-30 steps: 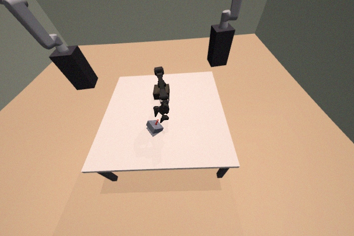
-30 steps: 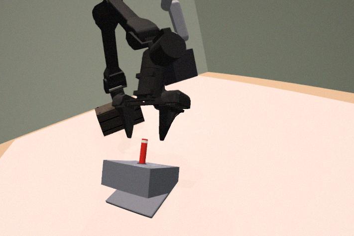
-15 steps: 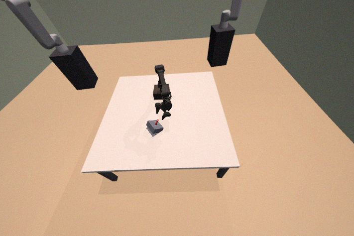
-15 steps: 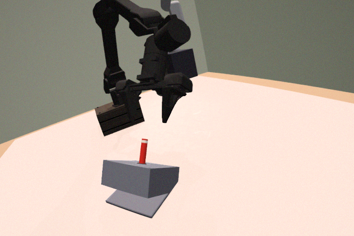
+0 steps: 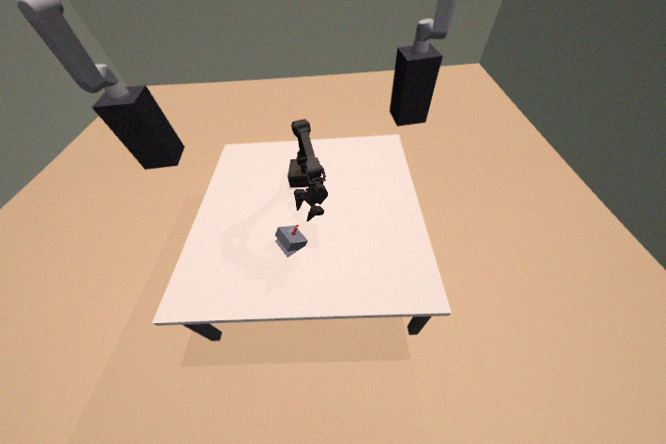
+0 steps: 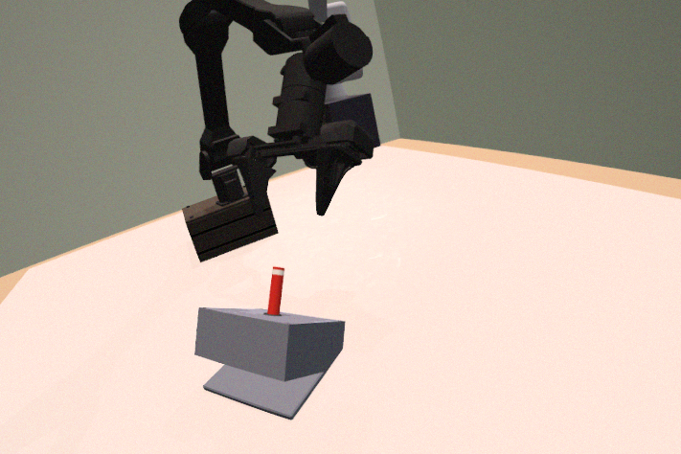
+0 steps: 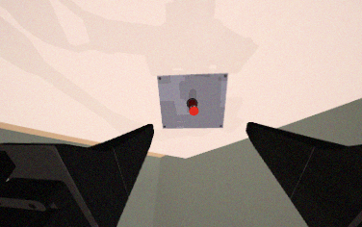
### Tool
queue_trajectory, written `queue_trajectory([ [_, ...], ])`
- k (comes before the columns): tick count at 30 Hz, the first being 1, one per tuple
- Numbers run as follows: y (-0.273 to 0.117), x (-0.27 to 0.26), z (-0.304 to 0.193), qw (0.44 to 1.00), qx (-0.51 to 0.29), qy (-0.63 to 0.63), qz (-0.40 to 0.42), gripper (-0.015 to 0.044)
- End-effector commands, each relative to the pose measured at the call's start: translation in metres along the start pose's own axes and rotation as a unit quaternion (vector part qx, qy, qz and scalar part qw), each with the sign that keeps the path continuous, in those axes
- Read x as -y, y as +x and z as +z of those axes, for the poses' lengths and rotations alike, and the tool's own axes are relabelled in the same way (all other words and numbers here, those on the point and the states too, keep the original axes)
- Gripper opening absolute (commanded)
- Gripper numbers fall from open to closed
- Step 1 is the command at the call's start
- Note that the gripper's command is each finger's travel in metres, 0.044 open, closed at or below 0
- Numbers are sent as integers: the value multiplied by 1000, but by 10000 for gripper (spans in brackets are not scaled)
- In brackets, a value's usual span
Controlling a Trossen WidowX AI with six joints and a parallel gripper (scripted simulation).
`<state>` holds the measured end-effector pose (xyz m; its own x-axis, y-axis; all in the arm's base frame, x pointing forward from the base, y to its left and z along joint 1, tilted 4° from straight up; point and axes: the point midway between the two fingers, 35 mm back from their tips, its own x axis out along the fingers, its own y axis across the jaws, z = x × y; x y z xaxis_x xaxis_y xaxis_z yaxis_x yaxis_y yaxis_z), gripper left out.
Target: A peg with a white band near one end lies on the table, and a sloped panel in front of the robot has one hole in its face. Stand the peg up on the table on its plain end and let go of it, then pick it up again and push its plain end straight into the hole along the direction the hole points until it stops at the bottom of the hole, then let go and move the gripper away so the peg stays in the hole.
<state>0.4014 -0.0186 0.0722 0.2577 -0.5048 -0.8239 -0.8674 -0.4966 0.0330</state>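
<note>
Because the pale-banded end of the red peg (image 5: 294,229) (image 6: 275,291) (image 7: 193,111) sticks up from the hole (image 6: 266,314) (image 7: 188,102) in the grey block (image 5: 285,241) (image 6: 241,338) (image 7: 168,96), I judge it placed plain end first. How deep it sits I cannot tell; if it stopped short, friction or a slight tilt could be the cause, and it might stay proud of the bottom. Back toward my base, above the tabletop (image 5: 354,251) (image 6: 486,321) (image 7: 308,48), my tool (image 5: 303,214) (image 6: 291,214) (image 7: 198,127) is released, fingers spread, well apart from the peg. Swinging back outward while low, I could clip the peg and lever it loose.
</note>
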Motion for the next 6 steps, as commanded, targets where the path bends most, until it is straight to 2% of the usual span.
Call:
queue_trajectory([
  [1, -5, 0, -3, 1000, -4, 5, -3, 440],
  [6, -5, 0, -3, 1000, -4, 5, -3, 440],
])
